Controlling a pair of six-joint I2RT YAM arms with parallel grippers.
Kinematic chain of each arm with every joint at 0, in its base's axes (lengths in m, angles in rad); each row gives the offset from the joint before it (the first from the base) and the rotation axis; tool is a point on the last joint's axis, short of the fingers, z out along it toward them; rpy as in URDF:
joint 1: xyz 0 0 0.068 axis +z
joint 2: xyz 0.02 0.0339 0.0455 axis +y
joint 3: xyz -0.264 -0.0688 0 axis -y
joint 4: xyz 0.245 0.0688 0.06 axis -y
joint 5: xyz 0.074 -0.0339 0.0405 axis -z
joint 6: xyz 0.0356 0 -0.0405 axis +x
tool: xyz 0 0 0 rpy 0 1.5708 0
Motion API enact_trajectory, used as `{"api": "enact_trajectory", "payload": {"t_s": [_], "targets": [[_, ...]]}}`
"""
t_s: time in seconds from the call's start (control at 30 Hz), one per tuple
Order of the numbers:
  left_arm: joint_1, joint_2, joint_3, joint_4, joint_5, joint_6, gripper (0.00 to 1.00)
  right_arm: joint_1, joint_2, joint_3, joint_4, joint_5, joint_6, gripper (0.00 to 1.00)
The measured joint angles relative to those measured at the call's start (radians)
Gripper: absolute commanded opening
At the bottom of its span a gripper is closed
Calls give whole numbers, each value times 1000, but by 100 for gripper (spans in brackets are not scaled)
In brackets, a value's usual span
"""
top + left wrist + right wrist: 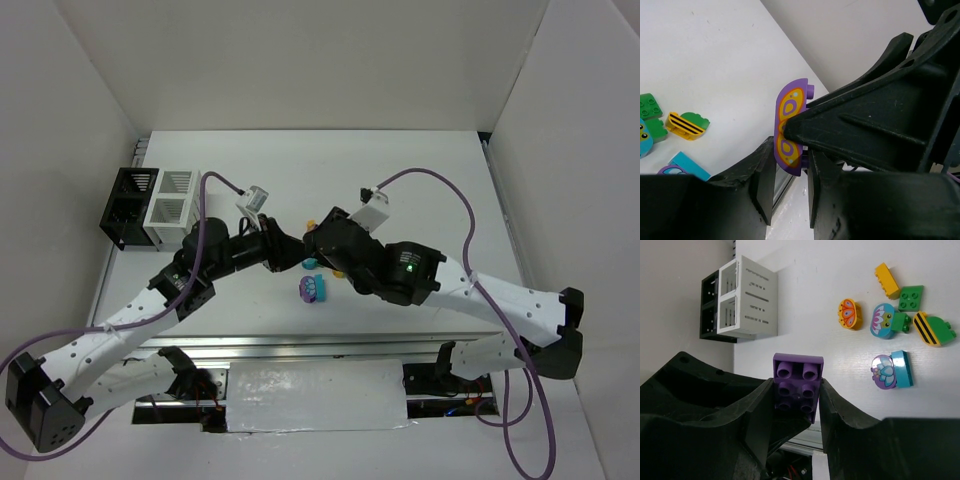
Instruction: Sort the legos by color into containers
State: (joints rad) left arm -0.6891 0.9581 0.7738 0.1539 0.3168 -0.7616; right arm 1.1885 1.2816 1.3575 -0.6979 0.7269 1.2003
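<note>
Grippers (top view): left gripper (pixel 288 252) and right gripper (pixel 312 245) meet tip to tip, well to the right of the white container (pixel 172 205).
Containers (top view): black container (pixel 128 205) touches the white container's left wall; both stand on the left arm's side.
Held brick (top view): hidden between the two grippers.
Left hold (left wrist view): purple brick (pixel 785 107) stands on end, its lower end clamped between the left fingers (pixel 762 185); one finger of the right gripper lies across its patterned face.
Right hold (right wrist view): same purple brick (pixel 796 385) clamped between the right fingers (pixel 760 425), studs toward the camera, long axis along the fingers, free end past the tips.
Bearing (right wrist view): white container (pixel 752 295) lies up and left of the brick, well apart from it.
Loose legos (right wrist view): loose legos (pixel 883 320) lie on the table (pixel 805 280), farther from the white container than the brick is.
Nearer arm: left, by judgement; the carry to the white container suits it once the right grip lets go.
</note>
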Motion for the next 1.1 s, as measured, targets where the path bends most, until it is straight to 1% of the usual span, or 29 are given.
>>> {"api": "enact_trajectory", "payload": {"t_s": [0.03, 0.07, 0.13, 0.17, 0.33, 0.43, 0.53, 0.63, 0.7, 0.77, 0.87, 0.97, 1.03, 1.1], "targets": [[0, -1, 0, 0, 0, 1, 0, 0, -8, -13, 16, -1, -6, 57], [0, -2, 0, 0, 0, 2, 0, 0, -21, -32, 38, -3, -13, 77], [-2, -9, 0, -9, -6, 4, 0, 2, -55, -77, 88, -13, -20, 82], [-2, -13, 0, -13, -12, 7, 0, 3, -75, -101, 111, -18, -27, 99], [-2, -33, 0, -29, -35, 31, 0, 9, -140, -145, 153, -25, -39, 100], [-2, -35, 5, -71, -77, 50, 0, 10, -178, -160, 161, -13, -39, 100], [-2, -34, 53, -193, -169, 79, 0, 10, -252, -216, 172, 3, -48, 100], [6, -25, 153, -332, -315, 102, 0, 10, -357, -289, 175, 19, -76, 100], [74, 2, 272, -454, -425, 99, 0, 10, -410, -311, 172, 32, -91, 100], [188, 42, 374, -547, -500, 88, 0, 10, -440, -318, 168, 46, -100, 99], [393, 140, 518, -680, -573, 68, 0, 10, -454, -318, 151, 64, -116, 100], [516, 266, 638, -799, -619, 46, 0, 10, -455, -317, 130, 74, -131, 100], [570, 336, 670, -842, -629, 35, 0, 10, -448, -317, 108, 74, -142, 100], [624, 397, 669, -879, -634, 15, 0, 10, -447, -317, 89, 74, -148, 100]]}}
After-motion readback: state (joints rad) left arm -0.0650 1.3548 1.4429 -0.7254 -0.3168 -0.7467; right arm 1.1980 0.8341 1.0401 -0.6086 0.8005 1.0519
